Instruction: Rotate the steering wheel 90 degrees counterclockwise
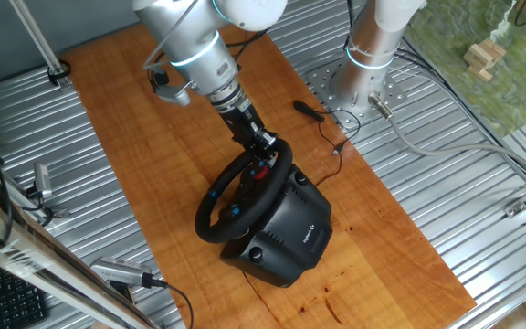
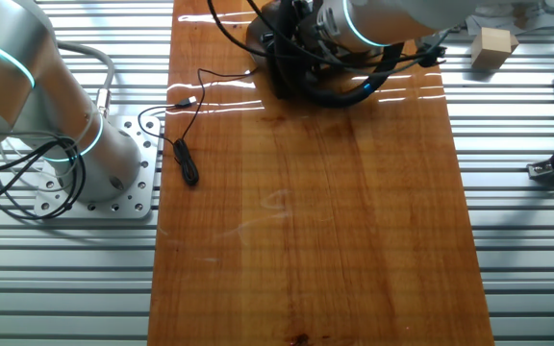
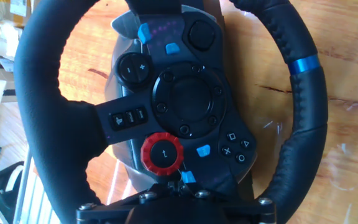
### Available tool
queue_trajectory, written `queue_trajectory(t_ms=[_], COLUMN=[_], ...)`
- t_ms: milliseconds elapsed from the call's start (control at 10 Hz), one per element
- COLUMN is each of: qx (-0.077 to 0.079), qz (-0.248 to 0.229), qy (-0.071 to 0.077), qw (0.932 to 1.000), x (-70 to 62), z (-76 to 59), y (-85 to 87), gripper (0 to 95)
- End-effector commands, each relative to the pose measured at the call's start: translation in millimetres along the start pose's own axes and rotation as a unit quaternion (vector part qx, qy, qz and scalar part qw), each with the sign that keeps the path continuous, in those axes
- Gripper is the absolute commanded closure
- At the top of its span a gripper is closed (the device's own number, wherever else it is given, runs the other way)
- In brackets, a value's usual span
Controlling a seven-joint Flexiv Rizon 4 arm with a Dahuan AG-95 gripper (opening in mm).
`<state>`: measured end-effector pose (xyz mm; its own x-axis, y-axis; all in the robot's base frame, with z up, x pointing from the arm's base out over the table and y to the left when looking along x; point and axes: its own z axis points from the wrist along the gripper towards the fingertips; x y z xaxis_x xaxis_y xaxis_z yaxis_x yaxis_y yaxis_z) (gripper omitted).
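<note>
The black steering wheel (image 1: pixel 210 212) stands tilted on its boxy black base (image 1: pixel 292 228) on the wooden tabletop. My gripper (image 1: pixel 268 146) sits at the upper far part of the rim and appears closed on it. In the hand view the wheel (image 3: pixel 37 93) fills the frame, with a red hub dial (image 3: pixel 162 153), blue buttons and a blue rim stripe (image 3: pixel 304 64) at the right. My gripper (image 3: pixel 178 200) covers the rim at the bottom edge, and its fingertips are hidden. In the other fixed view the wheel (image 2: pixel 350 96) is at the top, mostly behind my arm.
A black cable with a plug (image 1: pixel 310 110) lies on the wood beside the second arm's base plate (image 1: pixel 359 87); it also shows in the other fixed view (image 2: pixel 188 165). Wooden blocks (image 2: pixel 493 46) sit off the board. Ribbed metal table surrounds the wooden board (image 2: pixel 315 240).
</note>
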<state>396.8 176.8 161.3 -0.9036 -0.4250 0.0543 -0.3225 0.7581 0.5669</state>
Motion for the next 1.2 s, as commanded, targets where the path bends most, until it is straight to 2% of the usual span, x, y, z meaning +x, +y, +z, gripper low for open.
queue_trajectory(t_ms=[100,500,1200], qx=[-0.006,-0.021,-0.025], qz=[-0.004,-0.014,-0.023], qy=[0.008,0.027,0.033], qw=[0.9999,0.9993,0.9989], x=[-0.3,-0.2,6.4], z=[-0.4,-0.7,-13.1], y=[-0.3,-0.4,-3.0], gripper=[95.0,95.0,95.0])
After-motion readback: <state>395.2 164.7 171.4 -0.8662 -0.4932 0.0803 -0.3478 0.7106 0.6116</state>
